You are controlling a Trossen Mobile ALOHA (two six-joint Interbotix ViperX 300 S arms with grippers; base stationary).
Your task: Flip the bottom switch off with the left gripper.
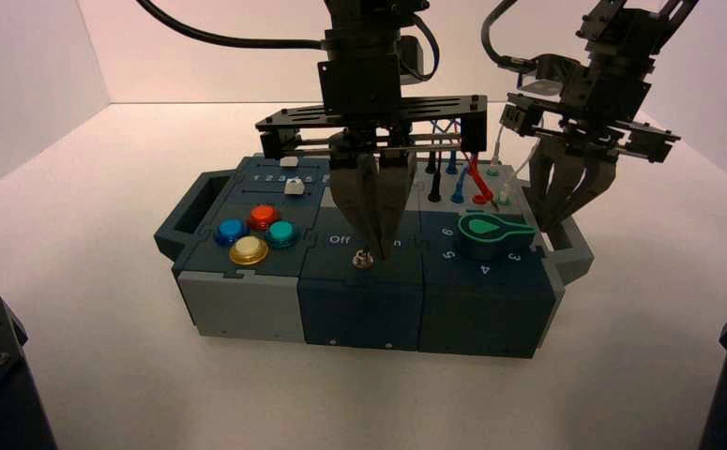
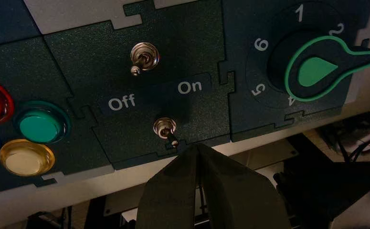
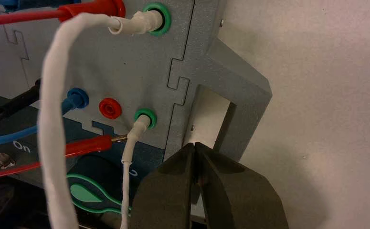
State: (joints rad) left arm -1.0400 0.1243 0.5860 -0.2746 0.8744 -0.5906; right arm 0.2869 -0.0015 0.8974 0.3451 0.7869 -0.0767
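Observation:
The bottom switch [image 2: 165, 128] is a tiny toggle on a silver nut below the "Off / On" lettering; its dark-tipped lever leans toward the On side. In the high view it [image 1: 363, 258] sits near the front edge of the box's middle panel. My left gripper [image 2: 198, 146] is shut and empty, its pointed tip just beside the lever's tip on the On side, hardly apart from it. In the high view the left gripper [image 1: 375, 240] hangs right above the switch. My right gripper [image 1: 568, 214] is shut and idle above the box's right handle, and its tip shows in its own wrist view [image 3: 195, 144].
The twin top switch [image 2: 144, 56] has a silvery lever leaning toward Off. A green-rimmed knob [image 2: 316, 69] lies right of the switches. Red [image 1: 264, 217], blue [image 1: 232, 231], green [image 1: 282, 232] and yellow [image 1: 249, 250] buttons lie left. Wires [image 1: 472, 173] are plugged in behind; a white wire [image 3: 54, 95] loops near the right gripper.

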